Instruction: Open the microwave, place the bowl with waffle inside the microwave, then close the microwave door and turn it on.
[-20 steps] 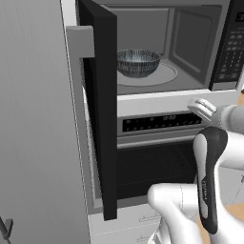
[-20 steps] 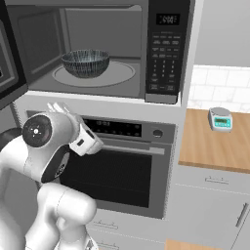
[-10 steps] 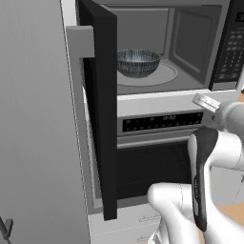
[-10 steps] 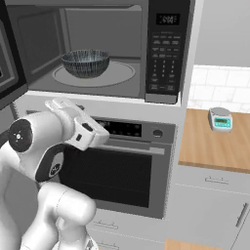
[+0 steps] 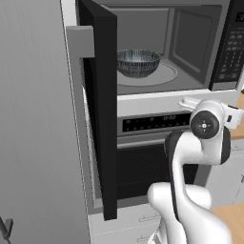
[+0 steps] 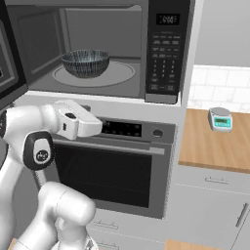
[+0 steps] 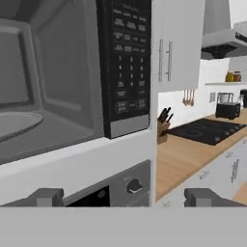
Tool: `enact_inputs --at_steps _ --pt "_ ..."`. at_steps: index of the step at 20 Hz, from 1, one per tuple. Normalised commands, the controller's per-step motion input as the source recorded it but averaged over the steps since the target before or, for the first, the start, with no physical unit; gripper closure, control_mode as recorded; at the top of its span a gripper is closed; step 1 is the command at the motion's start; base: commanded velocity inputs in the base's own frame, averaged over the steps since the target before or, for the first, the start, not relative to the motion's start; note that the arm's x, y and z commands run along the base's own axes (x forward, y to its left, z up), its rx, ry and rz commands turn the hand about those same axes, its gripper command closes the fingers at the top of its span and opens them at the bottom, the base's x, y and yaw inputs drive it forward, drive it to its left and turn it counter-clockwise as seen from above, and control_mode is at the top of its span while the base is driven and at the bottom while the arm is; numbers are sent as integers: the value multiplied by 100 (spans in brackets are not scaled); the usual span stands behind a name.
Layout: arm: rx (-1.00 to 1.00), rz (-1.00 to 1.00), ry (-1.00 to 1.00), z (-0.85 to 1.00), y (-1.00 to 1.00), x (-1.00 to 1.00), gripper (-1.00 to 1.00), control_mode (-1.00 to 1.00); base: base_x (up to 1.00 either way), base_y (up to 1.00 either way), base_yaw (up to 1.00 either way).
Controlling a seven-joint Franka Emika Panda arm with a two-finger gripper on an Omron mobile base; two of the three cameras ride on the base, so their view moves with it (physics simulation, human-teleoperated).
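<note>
1. While the bowl (image 5: 138,62) sits on the turntable (image 6: 93,74) inside the microwave (image 6: 107,49), the arm has stayed outside the cavity over the last second and swung its hand to the right, so the placing step looks done.
2. The door (image 5: 102,114) stands wide open, edge-on in the left base view, with its grey handle (image 5: 78,95) at the outer edge; nothing about it has changed in that second.
3. That suggests the next job is closing the door, then the keypad (image 6: 163,49).
4. The gripper (image 7: 125,197) is empty, its two fingertips (image 7: 46,197) spread about as wide as they go, with nothing between them.
5. The hand sits below the microwave's sill, level with the oven (image 6: 112,171) control strip, and points right and a little up: its camera looks past the keypad toward a wooden counter (image 7: 188,154) and a stovetop (image 7: 207,130).
6. The elbow is folded low in front of the oven, well apart from the door, so reaching the handle would likely need a broad swing back to the left.
</note>
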Motion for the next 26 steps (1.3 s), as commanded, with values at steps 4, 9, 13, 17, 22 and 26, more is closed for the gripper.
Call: enact_inputs --at_steps 4,9,13,17,22,26 --pt "-45 -34 -3 -68 0 25 -100 -100 0 0 0" --pt "-37 -31 -1 -60 3 25 -100 -100 0 0 0" --pt "-9 -13 0 -47 48 29 -100 -100 0 0 0" --pt "0 -2 0 -33 72 24 -100 -100 0 0 0" --pt "0 0 0 -27 81 10 -100 -100 0 0 0" --pt "-2 0 -14 -13 76 -1 -100 -100 0 0 0"
